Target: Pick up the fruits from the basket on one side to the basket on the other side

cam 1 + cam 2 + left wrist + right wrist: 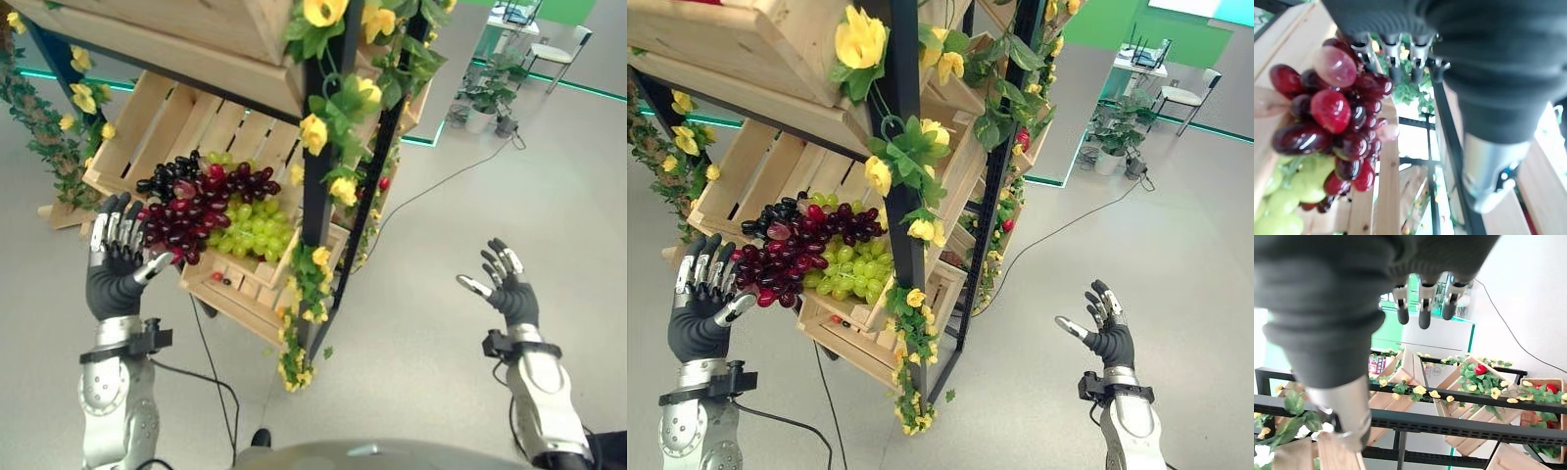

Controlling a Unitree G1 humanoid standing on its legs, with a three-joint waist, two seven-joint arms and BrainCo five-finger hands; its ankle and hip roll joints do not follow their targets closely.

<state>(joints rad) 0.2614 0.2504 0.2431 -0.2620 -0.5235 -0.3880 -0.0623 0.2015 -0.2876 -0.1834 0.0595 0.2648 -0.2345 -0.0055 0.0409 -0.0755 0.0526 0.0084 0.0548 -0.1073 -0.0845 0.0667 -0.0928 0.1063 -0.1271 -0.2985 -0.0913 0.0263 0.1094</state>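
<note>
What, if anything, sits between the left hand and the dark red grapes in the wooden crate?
Nothing visible. The left hand is open just beside the dark red grape bunch heaped in the slanted wooden crate, fingers reaching its near edge. The green grapes lie beyond, and the black shelf post stands off to the side.

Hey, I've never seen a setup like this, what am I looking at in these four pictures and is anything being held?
This is a two-armed humanoid robot. Two pictures come from cameras in its head, looking down; the other two sit on its wrists, looking along each hand. In front stands a black rack of tilted wooden crates trimmed with yellow flowers. One crate holds dark red grapes and green grapes. The left hand is raised, open, beside the red grapes, holding nothing. The right hand hangs open over the floor, away from the rack, also holding nothing.
</note>
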